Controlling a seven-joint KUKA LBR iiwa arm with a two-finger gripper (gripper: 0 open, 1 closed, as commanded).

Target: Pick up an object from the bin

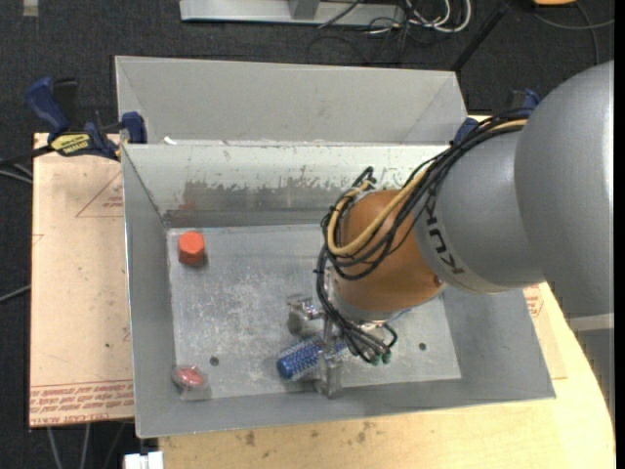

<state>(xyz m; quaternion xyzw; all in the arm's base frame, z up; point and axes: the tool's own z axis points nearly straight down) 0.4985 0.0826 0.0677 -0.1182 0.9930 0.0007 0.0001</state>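
Jaws low in the grey bin (234, 291), beside a blue ribbed roller.
Camera view: I cannot tell whether the jaws are spread or pressed together. The blue ribbed roller (298, 362) lies right against them on their view-left side, with an orange block (191, 248) and a pinkish lump (188, 377) well apart, farther that way.

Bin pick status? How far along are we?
Done: the approach. The gripper sits low in the bin, right beside the blue ribbed cylinder near the front wall. In hand: the grasp; I cannot tell whether the cylinder is gripped, and it looks to be on the floor. Left: the lift out. The orange block and small pink piece lie apart at the left.
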